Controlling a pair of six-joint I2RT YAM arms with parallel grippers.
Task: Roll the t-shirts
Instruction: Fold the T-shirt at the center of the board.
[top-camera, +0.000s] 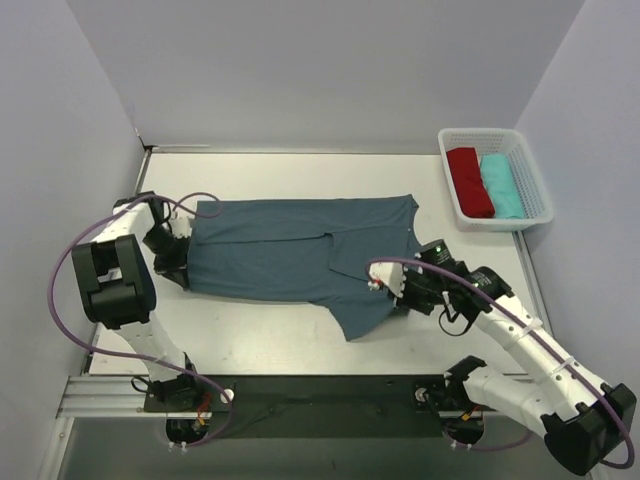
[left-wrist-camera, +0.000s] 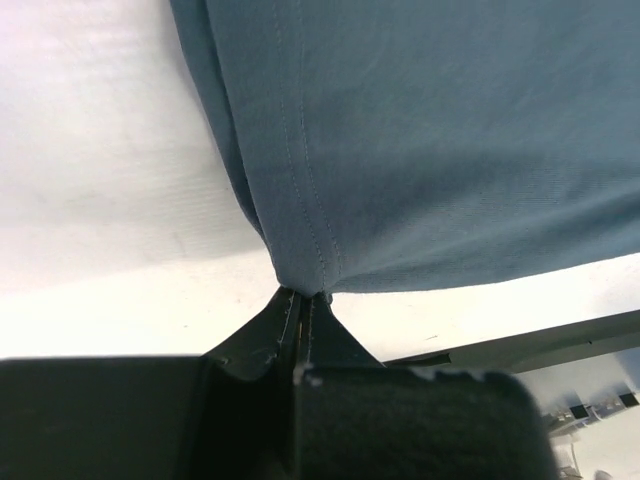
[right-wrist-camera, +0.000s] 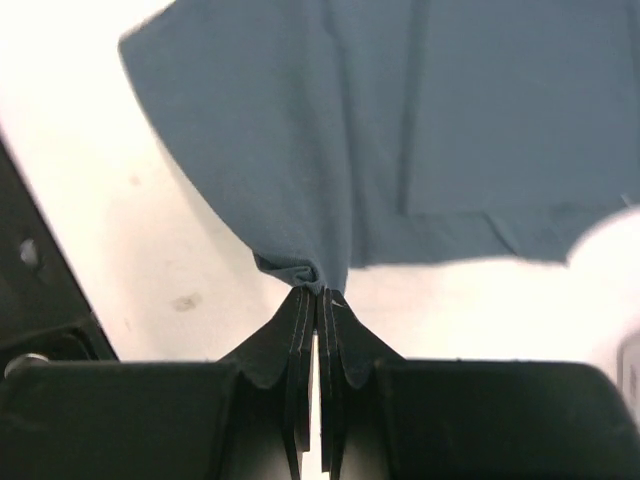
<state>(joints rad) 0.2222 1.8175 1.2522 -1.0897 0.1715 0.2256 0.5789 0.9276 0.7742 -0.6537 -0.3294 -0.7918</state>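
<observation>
Slate-blue t-shirt (top-camera: 290, 255) pinched in left tool (left-wrist-camera: 305, 294) and right tool (right-wrist-camera: 320, 291), clearest from wrist views

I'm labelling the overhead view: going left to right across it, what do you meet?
The left fingers → slate-blue t-shirt → red t-shirt → turquoise t-shirt, those last two lying in the white basket.

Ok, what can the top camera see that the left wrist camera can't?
Only the top view shows the basket holding the red tee and turquoise tee, plus the right arm. Only the left wrist view shows the left jaws up close, pinched shut on the cloth by the hem stitching. Both show the blue t-shirt on the white table.
</observation>
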